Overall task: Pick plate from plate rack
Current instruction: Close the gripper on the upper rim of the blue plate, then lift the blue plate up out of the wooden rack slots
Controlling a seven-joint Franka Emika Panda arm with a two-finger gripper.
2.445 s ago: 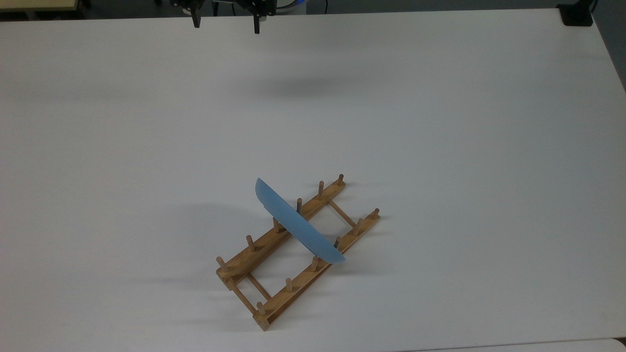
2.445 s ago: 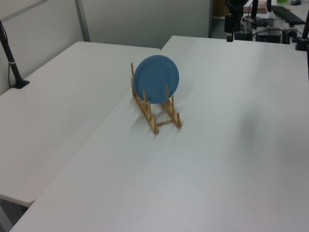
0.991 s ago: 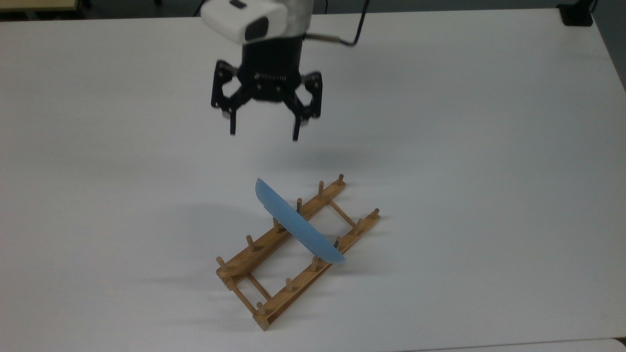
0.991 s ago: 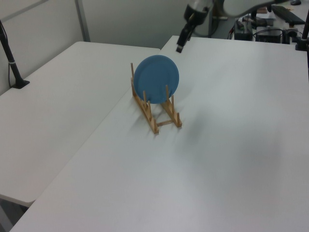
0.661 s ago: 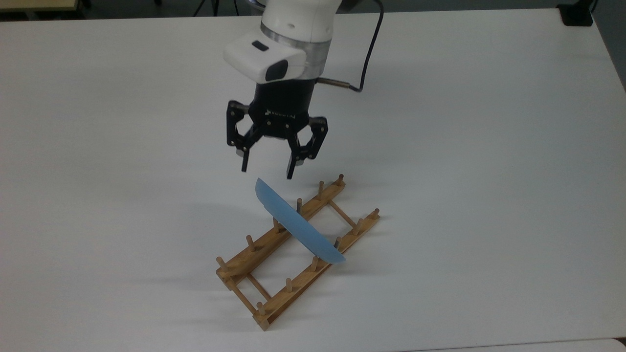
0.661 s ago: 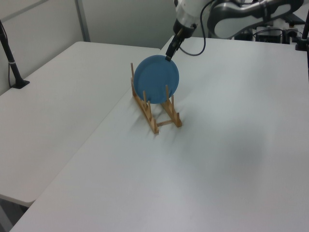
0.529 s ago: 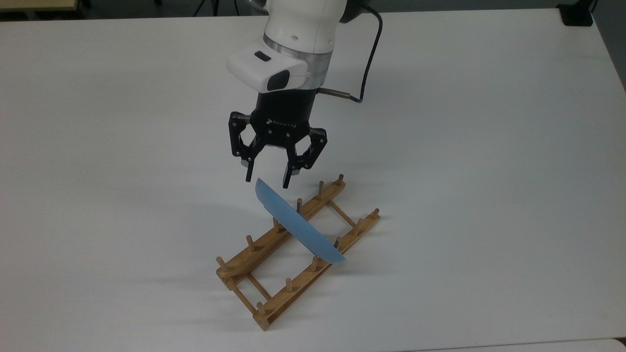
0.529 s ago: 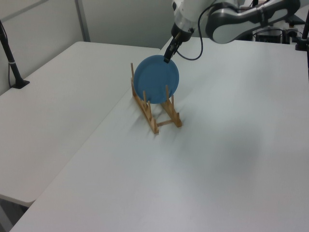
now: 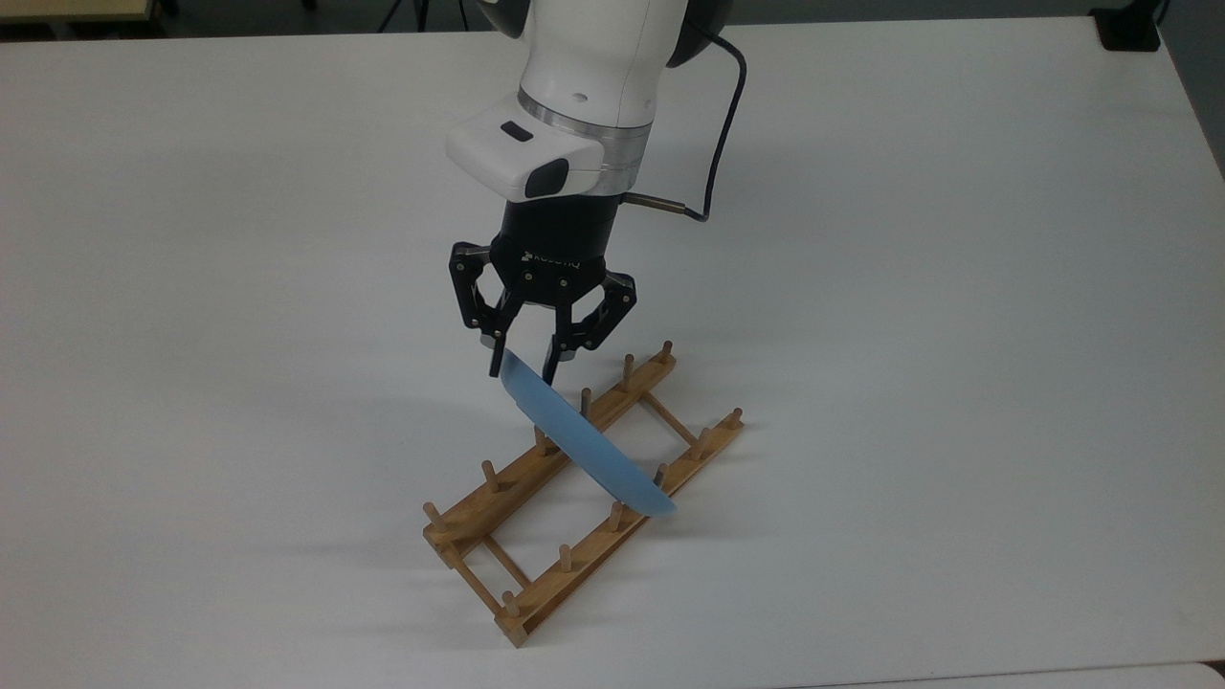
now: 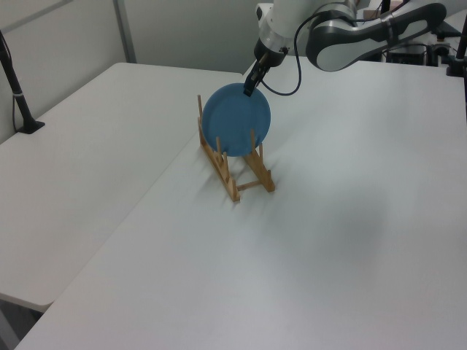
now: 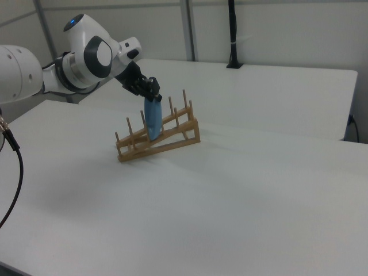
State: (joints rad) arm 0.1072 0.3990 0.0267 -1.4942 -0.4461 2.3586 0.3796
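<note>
The light-blue plate (image 9: 586, 447) stands on edge across the wooden plate rack (image 9: 478, 512), between pegs near the rack's middle. My gripper (image 9: 522, 371) points down at the plate's top rim, at the top view's upper left end of the plate. Its fingers are open with a narrow gap, and the rim sits between them. In the left view the plate (image 10: 235, 120) faces the camera in the rack (image 10: 235, 191), with the gripper (image 10: 248, 91) at its upper right rim. In the right view the plate (image 11: 152, 122) shows edge-on in the rack (image 11: 167, 141), under the gripper (image 11: 152, 98).
The rack sits on a white table (image 9: 909, 335). A black cable (image 9: 720, 124) hangs off the wrist. A black clamp (image 9: 1129, 29) sits at the table's far right corner. A black post (image 10: 18, 91) stands on a neighbouring table (image 10: 87, 160).
The gripper came from the table's far edge down to the plate's top rim. Its fingers have narrowed around the rim. Plate and rack have not moved.
</note>
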